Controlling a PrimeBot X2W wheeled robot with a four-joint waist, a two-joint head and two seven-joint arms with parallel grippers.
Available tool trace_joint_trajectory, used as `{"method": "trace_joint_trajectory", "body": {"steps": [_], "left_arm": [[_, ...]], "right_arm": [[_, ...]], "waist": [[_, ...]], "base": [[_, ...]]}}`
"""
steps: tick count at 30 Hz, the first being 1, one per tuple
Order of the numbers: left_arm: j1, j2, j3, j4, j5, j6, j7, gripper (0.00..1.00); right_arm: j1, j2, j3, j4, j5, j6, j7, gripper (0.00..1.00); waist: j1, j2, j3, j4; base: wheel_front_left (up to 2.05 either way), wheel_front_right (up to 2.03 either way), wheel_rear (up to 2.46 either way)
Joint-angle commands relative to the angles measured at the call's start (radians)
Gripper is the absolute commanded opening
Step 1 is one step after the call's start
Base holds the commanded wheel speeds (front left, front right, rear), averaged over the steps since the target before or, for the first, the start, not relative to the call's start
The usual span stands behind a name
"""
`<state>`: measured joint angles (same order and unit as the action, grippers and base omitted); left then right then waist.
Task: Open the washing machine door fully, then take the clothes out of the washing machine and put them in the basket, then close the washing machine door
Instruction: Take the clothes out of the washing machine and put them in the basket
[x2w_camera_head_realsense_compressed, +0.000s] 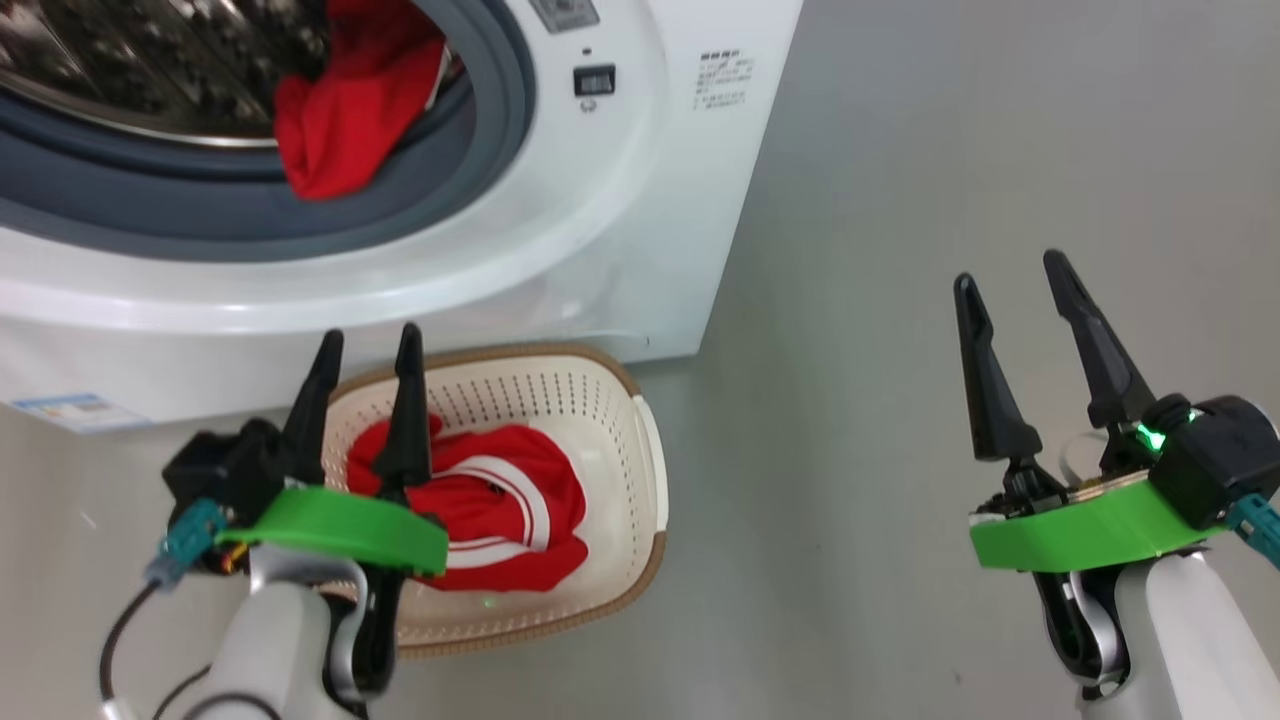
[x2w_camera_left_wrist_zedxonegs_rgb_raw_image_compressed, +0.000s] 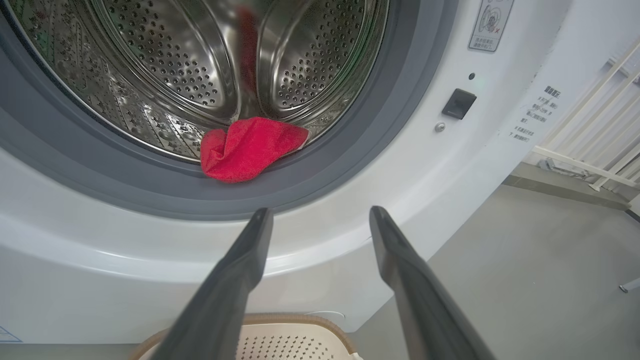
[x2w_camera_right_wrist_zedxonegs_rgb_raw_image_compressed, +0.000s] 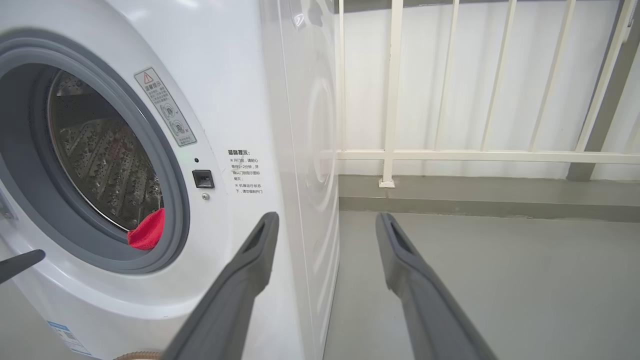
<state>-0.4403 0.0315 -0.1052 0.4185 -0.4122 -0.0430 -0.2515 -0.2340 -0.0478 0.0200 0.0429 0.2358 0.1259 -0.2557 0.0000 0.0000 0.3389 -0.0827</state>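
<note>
The white washing machine (x2w_camera_head_realsense_compressed: 640, 200) stands with its mouth uncovered; its door is out of view. Red clothes (x2w_camera_head_realsense_compressed: 350, 110) hang over the grey gasket lip (x2w_camera_left_wrist_zedxonegs_rgb_raw_image_compressed: 247, 150), seen also in the right wrist view (x2w_camera_right_wrist_zedxonegs_rgb_raw_image_compressed: 147, 232). Another red garment with white stripes (x2w_camera_head_realsense_compressed: 500, 510) lies in the cream basket (x2w_camera_head_realsense_compressed: 600, 400) on the floor in front of the machine. My left gripper (x2w_camera_head_realsense_compressed: 368, 340) hovers open and empty over the basket's near-left part, its fingers (x2w_camera_left_wrist_zedxonegs_rgb_raw_image_compressed: 245, 260) pointing at the machine front. My right gripper (x2w_camera_head_realsense_compressed: 1010, 270) is open and empty over bare floor, right of the machine.
Grey floor (x2w_camera_head_realsense_compressed: 900, 300) spreads to the right of the machine and basket. A white railing (x2w_camera_right_wrist_zedxonegs_rgb_raw_image_compressed: 480, 155) runs along the wall behind the machine's right side. A latch socket (x2w_camera_head_realsense_compressed: 594, 80) sits on the machine front beside the opening.
</note>
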Motion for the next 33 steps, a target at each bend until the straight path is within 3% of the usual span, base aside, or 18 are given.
{"method": "trace_joint_trajectory", "body": {"steps": [1, 23, 33], "left_arm": [[0.031, 0.019, 0.029, -0.044, 0.002, 0.001, -0.01, 1.0], [0.32, 0.042, 0.07, -0.268, 0.068, -0.005, -0.01, 1.0], [0.419, 0.05, 0.08, -0.335, 0.06, 0.026, 0.013, 1.0]], "right_arm": [[0.017, -0.002, 0.016, -0.017, -0.014, 0.005, -0.006, 1.0], [0.149, -0.002, -0.017, 0.014, -0.036, 0.005, -0.006, 1.0], [0.204, -0.002, -0.023, -0.002, -0.032, 0.005, -0.006, 1.0]], "waist": [[0.0, 0.0, -0.06, 0.001], [0.0, 0.0, -0.288, -0.019], [0.0, 0.0, -0.334, -0.029]], "base": [[0.0, 0.0, 0.0], [0.0, 0.0, 0.0], [0.0, 0.0, 0.0]]}}
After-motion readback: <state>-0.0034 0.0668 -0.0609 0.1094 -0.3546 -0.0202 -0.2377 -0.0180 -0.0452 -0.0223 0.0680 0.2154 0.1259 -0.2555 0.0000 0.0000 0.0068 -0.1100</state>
